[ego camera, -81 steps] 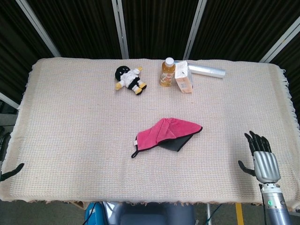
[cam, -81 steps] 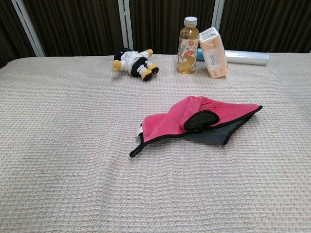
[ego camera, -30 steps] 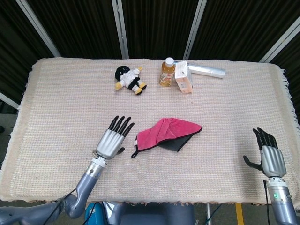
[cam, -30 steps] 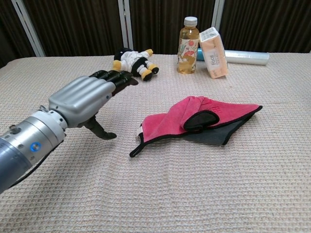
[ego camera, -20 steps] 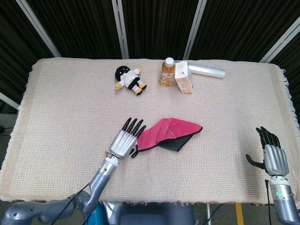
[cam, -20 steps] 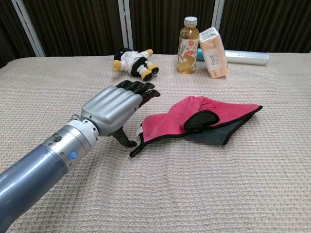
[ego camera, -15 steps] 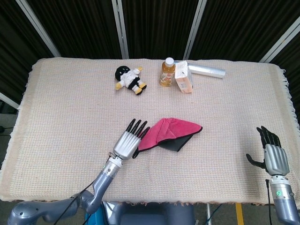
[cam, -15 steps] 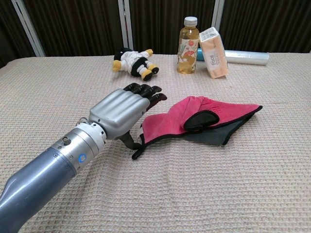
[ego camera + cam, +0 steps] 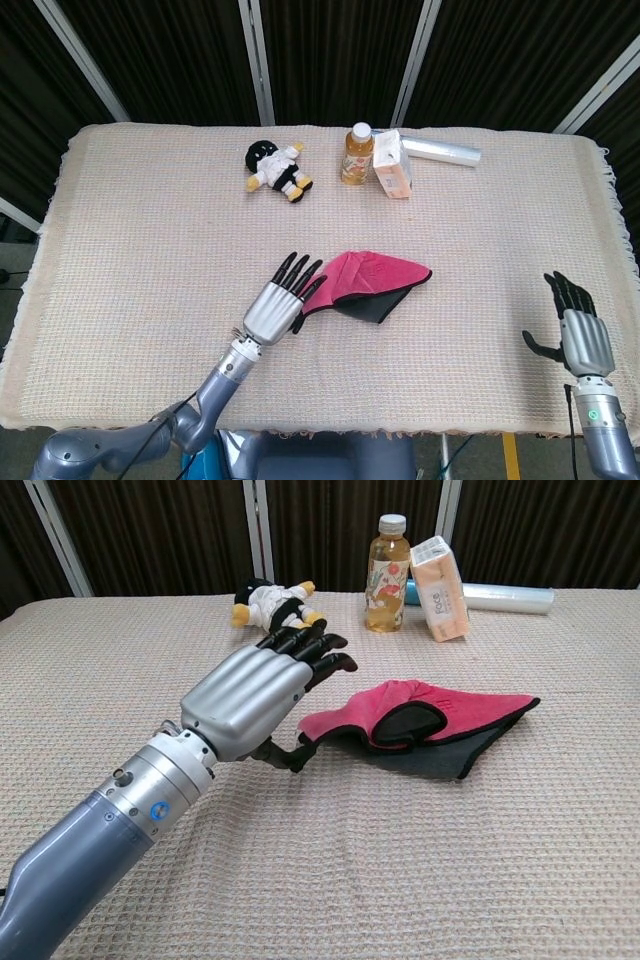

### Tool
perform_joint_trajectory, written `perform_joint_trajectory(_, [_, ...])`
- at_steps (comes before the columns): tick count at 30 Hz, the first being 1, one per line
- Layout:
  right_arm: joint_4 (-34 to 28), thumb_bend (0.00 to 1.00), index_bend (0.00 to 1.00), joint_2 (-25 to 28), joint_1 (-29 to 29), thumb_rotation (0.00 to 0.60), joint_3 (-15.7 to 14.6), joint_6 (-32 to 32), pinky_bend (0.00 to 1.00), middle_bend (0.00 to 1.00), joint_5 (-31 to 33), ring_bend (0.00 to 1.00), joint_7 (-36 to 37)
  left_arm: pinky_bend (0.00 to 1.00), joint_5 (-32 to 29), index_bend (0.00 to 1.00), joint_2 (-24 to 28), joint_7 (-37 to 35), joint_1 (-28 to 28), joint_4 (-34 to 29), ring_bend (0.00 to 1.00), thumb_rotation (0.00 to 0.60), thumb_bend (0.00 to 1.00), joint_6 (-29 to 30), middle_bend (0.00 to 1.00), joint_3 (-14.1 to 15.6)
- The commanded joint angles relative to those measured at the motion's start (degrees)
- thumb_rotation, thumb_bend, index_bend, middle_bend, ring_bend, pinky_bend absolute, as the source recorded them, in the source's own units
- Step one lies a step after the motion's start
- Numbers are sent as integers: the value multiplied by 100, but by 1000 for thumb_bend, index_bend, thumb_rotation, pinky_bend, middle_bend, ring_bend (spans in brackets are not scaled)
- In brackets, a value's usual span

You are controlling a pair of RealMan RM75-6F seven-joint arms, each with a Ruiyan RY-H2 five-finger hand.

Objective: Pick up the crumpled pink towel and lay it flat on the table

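Note:
The pink towel (image 9: 375, 278) (image 9: 445, 718) with a dark grey underside lies folded over near the table's middle. My left hand (image 9: 276, 304) (image 9: 252, 698) is at its left end, fingers (image 9: 318, 652) stretched out and spread above the cloth. The thumb (image 9: 284, 756) sits under the towel's left corner, which is raised and curled off the table. No finger presses down on that corner. My right hand (image 9: 578, 335) hovers at the table's right front edge, fingers apart, holding nothing; it shows only in the head view.
At the back stand a plush doll (image 9: 275, 168) (image 9: 272, 605), a bottle of yellow drink (image 9: 357, 153) (image 9: 387, 560), a tissue pack (image 9: 392, 165) (image 9: 440, 575) and a roll of clear film (image 9: 440, 150) (image 9: 505, 598). A woven beige cloth (image 9: 130, 230) covers the table.
My left hand came in from the left front edge to the towel's left end. The towel's left corner has risen and its black loop no longer shows. The right hand barely moved.

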Motion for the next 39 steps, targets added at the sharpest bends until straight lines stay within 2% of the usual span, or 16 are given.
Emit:
perform_joint_trajectory(1, [-26, 275, 0, 2, -5, 600, -23, 2, 0, 0, -26, 0, -5, 0, 60, 166, 3, -205, 1, 119, 0, 600, 313, 137, 56, 46])
perform_joint_trajectory(5, [-61, 275, 0, 11, -6, 600, -37, -5, 0, 0, -40, 0, 1, 0, 74, 198, -10, -300, -7, 213, 0, 600, 344, 205, 60, 70])
perform_joint_trajectory(12, [-78, 275, 0, 26, -6, 600, -37, -14, 0, 0, -32, 0, 16, 0, 68, 482, -97, -408, -18, 358, 0, 600, 414, 256, 85, 113])
perform_joint_trajectory(15, [-78, 275, 0, 29, 1, 600, -31, -23, 0, 0, -25, 0, 16, 0, 54, 530, -156, -419, -30, 422, 0, 600, 427, 270, 93, 113])
perform_joint_trajectory(29, [-45, 275, 0, 16, 28, 600, -38, -90, 0, 0, 4, 0, -11, 0, -1, 588, -130, -529, -89, 503, 0, 600, 509, 377, 125, 64])
perform_joint_trajectory(33, [-48, 275, 0, -11, 71, 600, -29, -150, 0, 0, 17, 0, -35, 0, -56, 603, 29, -540, -193, 308, 0, 600, 509, 369, 143, -100])
perform_joint_trajectory(39, [-212, 274, 0, -54, 237, 600, 53, -328, 0, 0, 65, 0, -126, 0, -230, 590, 594, -106, -737, -616, 0, 600, 510, -6, 156, -756])
